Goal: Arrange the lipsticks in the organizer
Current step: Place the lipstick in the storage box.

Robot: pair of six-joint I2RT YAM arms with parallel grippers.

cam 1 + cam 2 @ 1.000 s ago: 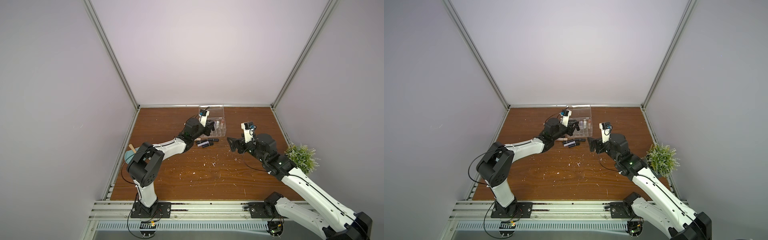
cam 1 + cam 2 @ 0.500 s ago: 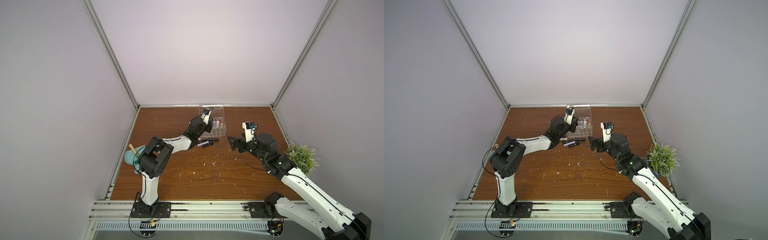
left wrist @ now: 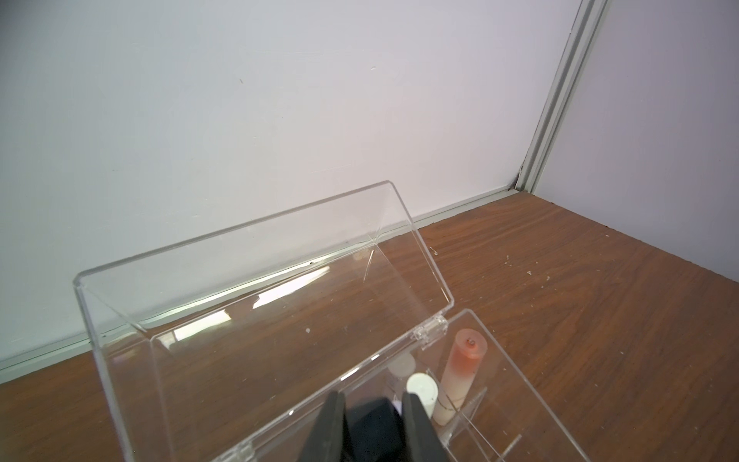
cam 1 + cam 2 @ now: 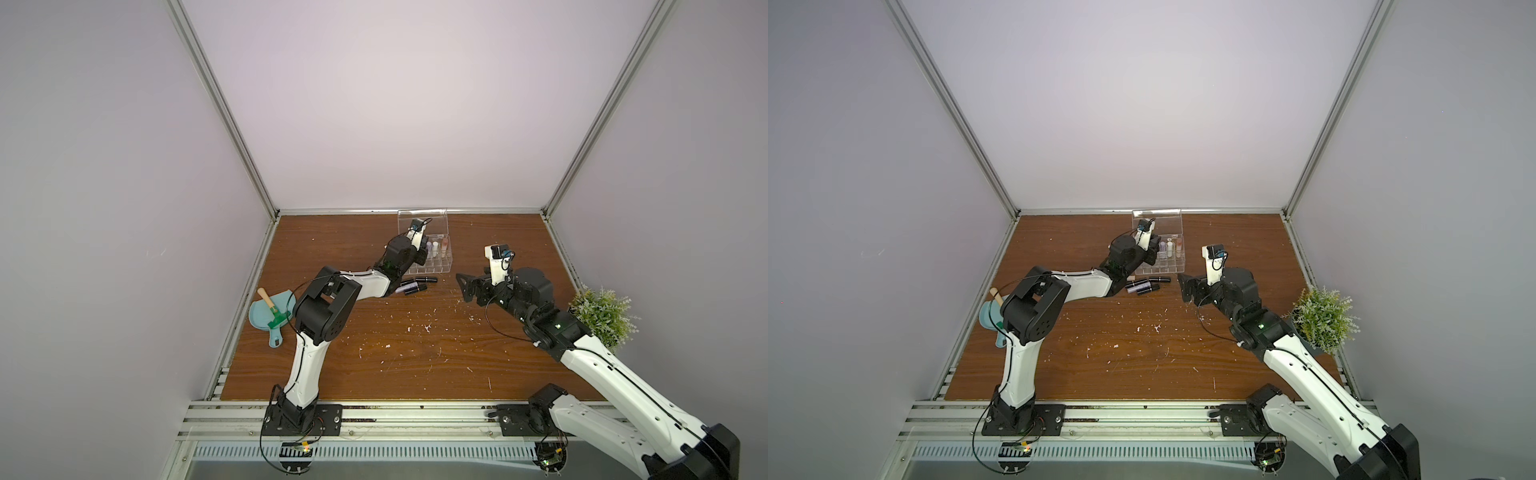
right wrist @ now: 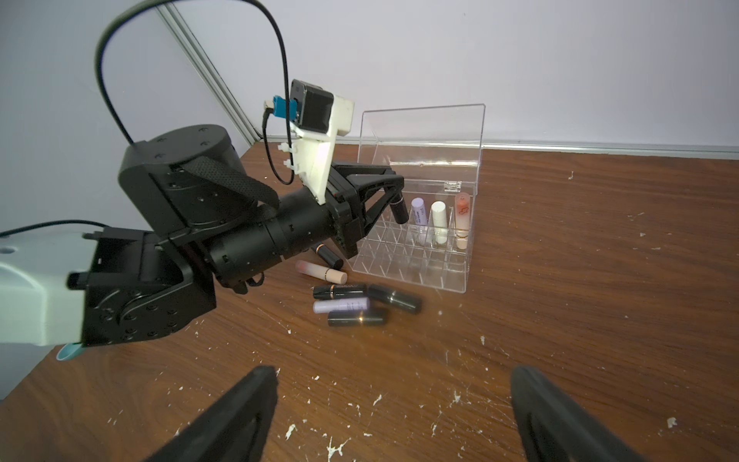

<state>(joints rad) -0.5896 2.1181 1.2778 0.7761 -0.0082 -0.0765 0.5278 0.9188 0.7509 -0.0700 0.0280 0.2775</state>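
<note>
The clear organizer [image 4: 441, 266] [image 4: 1177, 262] [image 5: 436, 266] stands near the back wall with its lid [image 3: 260, 288] up. Its back row holds a lilac tube [image 5: 418, 216], a cream-white tube [image 5: 438, 224] [image 3: 422, 390] and a peach-pink tube [image 5: 462, 224] [image 3: 464, 368]. My left gripper [image 5: 394, 196] [image 3: 374, 404] [image 4: 423, 254] is shut on a black lipstick [image 5: 400, 210] [image 3: 374, 424], tilted over the back row beside the lilac tube. Several loose lipsticks [image 5: 352, 304] [image 4: 415, 284] [image 4: 1148, 284] lie in front of the organizer. My right gripper [image 5: 394, 374] [image 4: 467, 286] [image 4: 1185, 286] hangs open over bare wood, to the right of them.
A teal dustpan [image 4: 270, 311] with a small brush lies by the left wall. A potted green plant [image 4: 602, 316] stands at the right edge. White crumbs [image 4: 415, 328] are scattered over the wooden table [image 4: 374, 365]. The back wall rises just behind the organizer.
My left arm's elbow has swung up and to the right, and its gripper has shifted slightly further over the organizer with the black lipstick. The right arm has hardly moved.
</note>
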